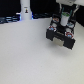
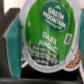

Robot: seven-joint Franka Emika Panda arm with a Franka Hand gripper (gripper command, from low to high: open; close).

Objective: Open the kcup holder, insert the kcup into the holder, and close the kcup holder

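Observation:
In the exterior view, the black boxy kcup holder (image 1: 61,36) stands on the white table at the right. My gripper (image 1: 64,20) hangs right over it. In the wrist view, the kcup (image 2: 50,30) fills the picture: a round green lid with white lettering, very close to the camera. It sits between my fingers; one dark finger with a teal pad (image 2: 12,47) presses against its side. My gripper (image 2: 47,52) is shut on the kcup. Whether the holder's drawer is open is hard to make out.
A second pod with an orange rim (image 2: 74,61) shows past the green one. A white upright object (image 1: 25,10) stands at the back on the exterior view's left. Dark background lies beyond the table's (image 1: 25,55) far edge.

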